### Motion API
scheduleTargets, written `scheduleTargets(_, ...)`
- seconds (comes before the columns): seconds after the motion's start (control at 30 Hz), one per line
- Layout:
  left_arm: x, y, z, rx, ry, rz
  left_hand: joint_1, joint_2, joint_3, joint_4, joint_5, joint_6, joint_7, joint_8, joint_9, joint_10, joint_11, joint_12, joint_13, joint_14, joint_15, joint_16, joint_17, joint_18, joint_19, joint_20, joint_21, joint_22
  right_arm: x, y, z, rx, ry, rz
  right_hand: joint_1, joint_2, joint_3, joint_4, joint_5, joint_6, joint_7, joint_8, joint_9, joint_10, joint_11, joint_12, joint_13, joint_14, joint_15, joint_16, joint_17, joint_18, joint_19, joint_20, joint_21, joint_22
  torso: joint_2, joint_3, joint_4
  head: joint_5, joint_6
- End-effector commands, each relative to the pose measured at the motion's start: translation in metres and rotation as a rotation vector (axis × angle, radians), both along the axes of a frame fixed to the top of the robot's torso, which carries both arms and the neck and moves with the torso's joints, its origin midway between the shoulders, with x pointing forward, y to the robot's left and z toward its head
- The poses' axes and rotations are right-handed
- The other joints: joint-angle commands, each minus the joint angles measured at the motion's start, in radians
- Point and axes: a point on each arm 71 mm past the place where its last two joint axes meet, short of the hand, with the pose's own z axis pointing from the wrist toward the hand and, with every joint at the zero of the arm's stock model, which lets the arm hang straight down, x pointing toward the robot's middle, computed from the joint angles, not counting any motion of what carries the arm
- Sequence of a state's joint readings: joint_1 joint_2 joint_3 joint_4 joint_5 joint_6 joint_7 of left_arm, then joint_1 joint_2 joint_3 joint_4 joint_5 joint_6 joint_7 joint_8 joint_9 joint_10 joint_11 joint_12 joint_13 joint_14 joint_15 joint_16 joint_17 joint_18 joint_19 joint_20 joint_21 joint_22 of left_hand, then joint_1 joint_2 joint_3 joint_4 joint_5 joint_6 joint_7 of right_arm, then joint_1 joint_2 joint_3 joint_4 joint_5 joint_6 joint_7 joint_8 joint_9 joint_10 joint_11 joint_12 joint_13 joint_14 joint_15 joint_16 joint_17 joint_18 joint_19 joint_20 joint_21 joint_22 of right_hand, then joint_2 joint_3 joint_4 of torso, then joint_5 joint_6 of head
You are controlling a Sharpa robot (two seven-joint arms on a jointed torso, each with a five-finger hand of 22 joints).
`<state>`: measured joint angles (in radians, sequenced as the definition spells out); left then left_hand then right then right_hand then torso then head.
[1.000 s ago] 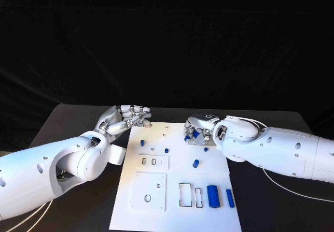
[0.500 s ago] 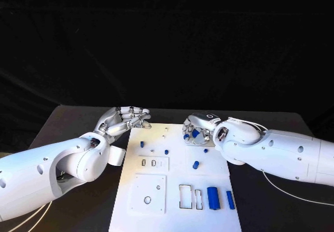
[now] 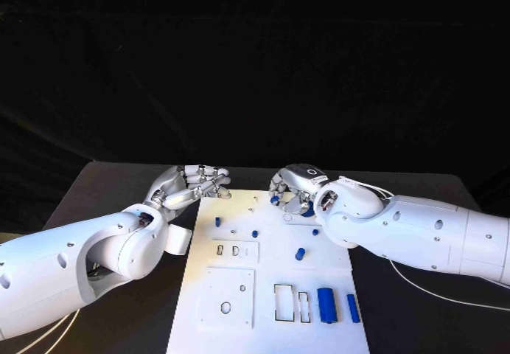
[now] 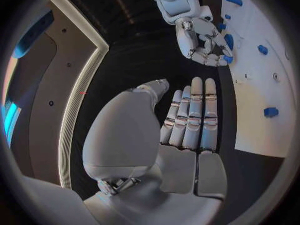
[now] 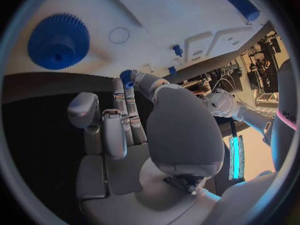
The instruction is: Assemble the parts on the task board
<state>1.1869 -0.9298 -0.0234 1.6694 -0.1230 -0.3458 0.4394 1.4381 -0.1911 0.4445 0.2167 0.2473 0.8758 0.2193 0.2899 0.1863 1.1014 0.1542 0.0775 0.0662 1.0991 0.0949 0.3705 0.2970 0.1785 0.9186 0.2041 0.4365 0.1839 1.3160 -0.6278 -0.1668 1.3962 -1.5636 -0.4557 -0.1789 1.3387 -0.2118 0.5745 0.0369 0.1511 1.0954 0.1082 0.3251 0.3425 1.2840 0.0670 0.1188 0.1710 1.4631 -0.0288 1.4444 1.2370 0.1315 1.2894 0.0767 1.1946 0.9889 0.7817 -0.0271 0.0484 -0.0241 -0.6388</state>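
My right hand (image 3: 295, 193) sits mid-frame over the task board's (image 3: 270, 295) top edge, fingers pinching a small blue gear (image 5: 127, 77), I think. My left hand (image 3: 191, 184), left of the board's upper corner, is empty, fingers nearly straight and close together. A big blue gear (image 5: 58, 41) lies on the board; blue blocks (image 3: 327, 304) sit lower right.

no readable text, labels or numbers

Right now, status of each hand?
Left hand: holds nothing, fingers straight and close together, beside the board.
Right hand: pinching a small blue gear.
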Motion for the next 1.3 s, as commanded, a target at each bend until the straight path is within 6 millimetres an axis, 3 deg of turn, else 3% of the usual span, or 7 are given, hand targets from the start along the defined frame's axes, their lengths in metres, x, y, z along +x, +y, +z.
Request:
scheduleTargets(0.03, -0.001, -0.003, 0.002, -0.008, -0.005, -0.025, -0.007, 0.001, 0.007, -0.002, -0.006, 0.0, 0.004, -0.006, -0.002, 0.005, 0.004, -0.007, 0.0, -0.003, 0.003, 0.003, 0.002, 0.002, 0.0, 0.0, 0.005, 0.002, 0.004, 0.005, 0.003, 0.019, -0.027, -0.019, 0.014, 0.019, 0.019, -0.023, 0.006, -0.003, -0.001, 0.006, 0.021, 0.03, -0.03, 0.003, 0.045, 0.052, -0.006, 0.005, 0.002, -0.019, 0.002, -0.004, 0.007, 0.001, 0.003, -0.0004, 0.0016, 0.001, 0.0)
scheduleTargets(0.5, -0.001, -0.005, 0.005, -0.01, -0.01, -0.031, -0.007, 0.001, 0.007, -0.002, -0.006, 0.0, 0.004, -0.006, -0.002, 0.005, 0.004, -0.007, 0.0, -0.003, 0.003, 0.003, 0.002, 0.002, 0.0, 0.0, 0.005, 0.002, 0.013, 0.029, 0.002, 0.02, -0.024, -0.004, 0.008, 0.017, 0.022, -0.022, 0.008, -0.009, 0.0, 0.006, 0.026, 0.027, -0.029, 0.002, 0.048, 0.052, -0.005, 0.006, 0.003, -0.019, 0.0, -0.004, 0.006, 0.001, 0.014, -0.0079, 0.0134, -0.005, 0.004)
scheduleTargets(0.77, -0.001, -0.005, 0.007, -0.009, -0.014, -0.032, -0.007, 0.001, 0.007, -0.002, -0.006, 0.0, 0.004, -0.006, -0.002, 0.005, 0.004, -0.007, 0.0, -0.003, 0.003, 0.003, 0.002, 0.002, 0.0, 0.0, 0.005, 0.002, 0.015, 0.033, 0.0, 0.015, -0.018, -0.003, 0.005, 0.015, 0.023, -0.021, 0.008, -0.013, 0.001, 0.005, 0.029, 0.025, -0.028, 0.001, 0.049, 0.052, -0.004, 0.007, 0.002, -0.018, -0.001, -0.004, 0.006, 0.0, 0.017, -0.0115, 0.0157, -0.008, 0.006)
scheduleTargets(0.9, 0.0, -0.006, 0.008, -0.01, -0.015, -0.033, -0.007, 0.001, 0.007, -0.002, -0.006, 0.0, 0.004, -0.006, -0.002, 0.005, 0.004, -0.007, 0.0, -0.003, 0.003, 0.003, 0.002, 0.002, 0.0, 0.0, 0.005, 0.002, 0.017, 0.035, -0.001, 0.011, -0.009, 0.001, 0.003, 0.014, 0.023, -0.021, 0.008, -0.014, 0.001, 0.004, 0.03, 0.024, -0.028, 0.001, 0.05, 0.052, -0.004, 0.007, 0.004, -0.019, -0.001, -0.003, 0.007, 0.002, 0.018, -0.011, 0.0166, -0.013, 0.002)
scheduleTargets(1.07, 0.0, -0.005, 0.009, -0.009, -0.017, -0.032, -0.007, 0.001, 0.007, -0.002, -0.006, 0.0, 0.004, -0.006, -0.002, 0.005, 0.004, -0.007, 0.0, -0.003, 0.003, 0.003, 0.002, 0.002, 0.0, 0.0, 0.005, 0.002, 0.018, 0.037, -0.003, 0.004, 0.004, 0.007, 0.0, 0.013, 0.024, -0.02, 0.007, -0.018, 0.002, 0.003, 0.032, 0.021, -0.027, 0.0, 0.051, 0.053, -0.003, 0.009, 0.006, -0.019, -0.002, -0.003, 0.006, 0.001, 0.02, -0.0099, 0.0153, -0.008, 0.002)
scheduleTargets(1.3, 0.0, -0.005, 0.009, -0.008, -0.018, -0.032, -0.007, 0.001, 0.007, -0.002, -0.006, 0.0, 0.004, -0.006, -0.002, 0.005, 0.004, -0.007, 0.0, -0.003, 0.003, 0.003, 0.002, 0.002, 0.0, 0.0, 0.005, 0.002, 0.019, 0.038, -0.005, -0.009, 0.02, 0.01, -0.006, 0.01, 0.025, -0.019, 0.005, -0.023, 0.003, 0.002, 0.036, 0.018, -0.025, -0.002, 0.053, 0.052, -0.002, 0.009, 0.005, -0.019, -0.003, -0.002, 0.007, 0.003, 0.021, -0.0111, 0.0147, -0.004, 0.001)
